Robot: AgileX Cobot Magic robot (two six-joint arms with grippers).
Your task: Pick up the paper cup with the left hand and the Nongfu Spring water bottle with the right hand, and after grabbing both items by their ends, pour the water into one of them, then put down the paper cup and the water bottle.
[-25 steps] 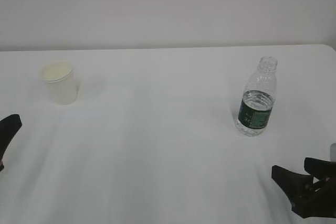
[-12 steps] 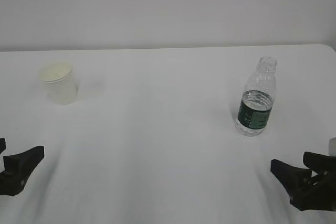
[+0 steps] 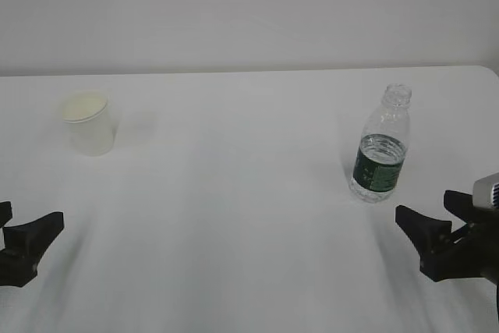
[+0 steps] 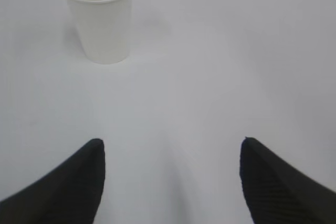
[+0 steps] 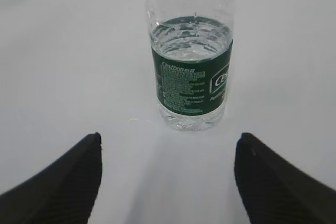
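Note:
The white paper cup (image 3: 88,124) stands upright at the far left of the table. In the left wrist view the paper cup (image 4: 100,19) is ahead and left of centre. My left gripper (image 3: 35,213) (image 4: 171,141) is open and empty, well short of the cup. The water bottle (image 3: 382,150) (image 5: 191,56) stands upright on the right, uncapped, with water up to its green label. My right gripper (image 3: 423,203) (image 5: 169,136) is open and empty just in front of the bottle, which lines up with the gap between the fingers.
The white table (image 3: 234,193) runs back to a plain pale wall (image 3: 249,5). The table's right rear corner (image 3: 493,72) shows at the far right. Nothing else stands on the table.
My left gripper has come in from the left edge and stands lower and further right. My right gripper has moved up toward the bottle. The cup and bottle have not moved.

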